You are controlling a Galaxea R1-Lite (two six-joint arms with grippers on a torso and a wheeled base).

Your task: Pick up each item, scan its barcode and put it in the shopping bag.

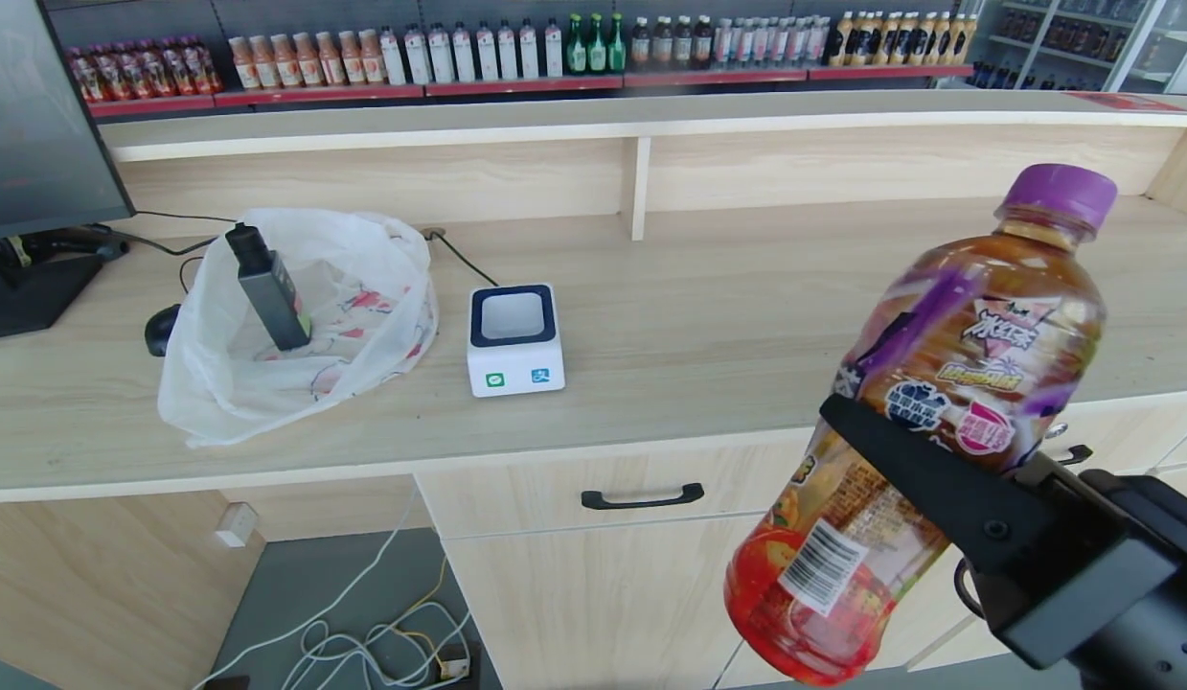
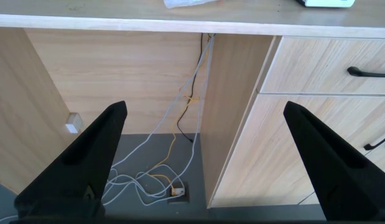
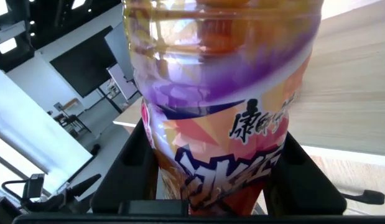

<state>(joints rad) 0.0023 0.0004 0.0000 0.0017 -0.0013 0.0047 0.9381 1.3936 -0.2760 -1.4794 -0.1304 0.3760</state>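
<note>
One bottle (image 1: 976, 326) is sitting tilted in my right pincer (image 1: 890, 450), which is clamping it around the middle, off to the right and well apart from the desk (image 1: 708, 316). I'm gripping it at the waist, I judge, so the barcode (image 1: 823, 565) near its base is showing uncovered for the scanner (image 1: 514, 337). The shopping bag (image 1: 382, 287) is lying open just beside the scanner, ready to receive it. My left pincer (image 2: 204, 155) is hanging wide, gripping nothing, in front of the desk edge.
</note>
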